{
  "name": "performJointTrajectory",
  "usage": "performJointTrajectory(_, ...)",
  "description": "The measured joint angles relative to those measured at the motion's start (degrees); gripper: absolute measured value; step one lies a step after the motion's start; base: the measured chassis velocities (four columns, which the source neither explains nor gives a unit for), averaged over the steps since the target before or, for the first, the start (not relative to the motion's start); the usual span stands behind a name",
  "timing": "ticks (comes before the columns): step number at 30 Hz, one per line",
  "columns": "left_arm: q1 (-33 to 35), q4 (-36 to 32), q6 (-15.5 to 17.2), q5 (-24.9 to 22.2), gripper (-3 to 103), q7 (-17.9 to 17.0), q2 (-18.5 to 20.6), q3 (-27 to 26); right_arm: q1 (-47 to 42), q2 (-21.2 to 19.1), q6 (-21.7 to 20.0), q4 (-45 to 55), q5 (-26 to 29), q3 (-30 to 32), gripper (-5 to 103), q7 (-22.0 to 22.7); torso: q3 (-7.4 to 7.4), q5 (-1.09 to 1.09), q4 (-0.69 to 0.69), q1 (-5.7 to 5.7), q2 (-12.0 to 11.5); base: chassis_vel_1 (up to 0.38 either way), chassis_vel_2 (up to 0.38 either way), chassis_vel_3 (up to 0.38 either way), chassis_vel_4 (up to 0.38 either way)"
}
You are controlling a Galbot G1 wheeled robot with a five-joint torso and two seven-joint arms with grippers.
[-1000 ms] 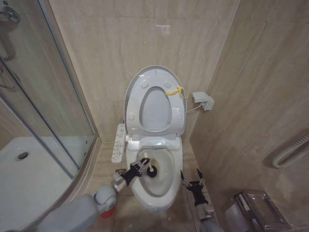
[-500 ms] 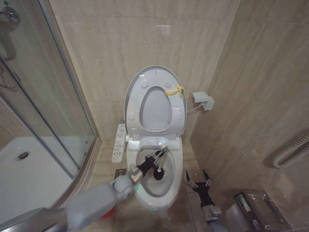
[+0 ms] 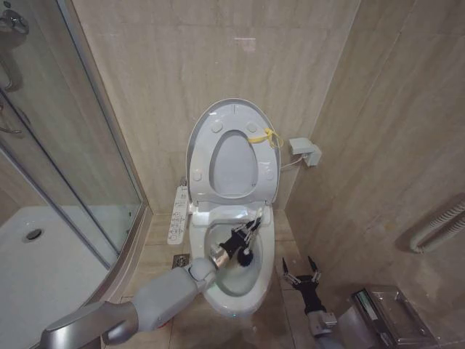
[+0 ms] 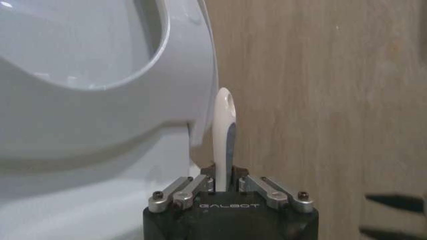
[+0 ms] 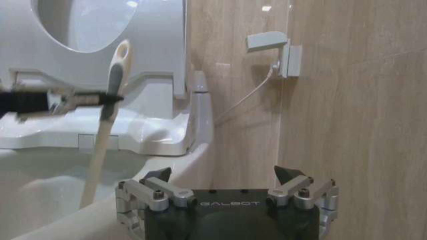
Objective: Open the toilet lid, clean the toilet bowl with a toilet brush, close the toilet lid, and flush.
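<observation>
The toilet lid (image 3: 232,163) stands raised against the wall, with the ring seat (image 3: 218,125) up in front of it and a yellow tie (image 3: 265,137) at its right edge. My left gripper (image 3: 248,231) reaches over the toilet bowl (image 3: 263,273) near its back right and is shut on the toilet brush handle (image 4: 223,132). The black brush head (image 3: 245,256) hangs down inside the bowl. In the right wrist view the brush handle (image 5: 107,125) slants down from the left gripper (image 5: 67,98) into the bowl. My right gripper (image 3: 304,273) hangs open beside the bowl's right side, holding nothing.
A glass shower screen (image 3: 73,145) and a white shower tray (image 3: 43,269) fill the left. A control panel (image 3: 178,214) sticks out at the bowl's left. A wall box (image 3: 305,151) with a cable sits right of the lid. A paper holder (image 3: 385,313) stands at the lower right.
My left gripper has carried the brush from the bowl's left side across to its back right. The right gripper has drifted slightly right.
</observation>
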Motion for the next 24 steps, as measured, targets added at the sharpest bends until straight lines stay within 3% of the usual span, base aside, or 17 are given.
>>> performJointTrajectory(6,0.2,-1.4,-0.1,0.2,16,-0.1,1.3,0.8,0.0,-0.2,0.0,0.2,0.2,0.0,100,0.0,0.00,0.01,0.03,0.00,0.0,0.000,0.000,0.000,0.000)
performJointTrajectory(11,-0.8,-3.7,-0.4,-1.0,16,-0.8,0.4,-1.1,0.0,-0.2,0.0,0.3,0.2,0.0,100,0.0,0.00,-0.01,-0.03,0.00,0.0,0.000,0.000,0.000,0.000)
performJointTrajectory(20,-1.0,3.1,-1.5,0.0,16,0.3,-1.7,-2.7,0.1,-0.1,0.1,-0.1,0.3,-0.1,100,-0.1,0.00,0.00,0.02,0.00,0.0,0.000,0.000,0.000,0.000)
performJointTrajectory(24,-1.0,2.2,-1.4,-0.3,16,0.3,-1.4,-1.9,0.4,-0.3,0.1,-0.1,0.3,-0.1,100,-0.1,0.00,0.00,0.02,0.00,0.0,0.000,0.000,0.000,0.000)
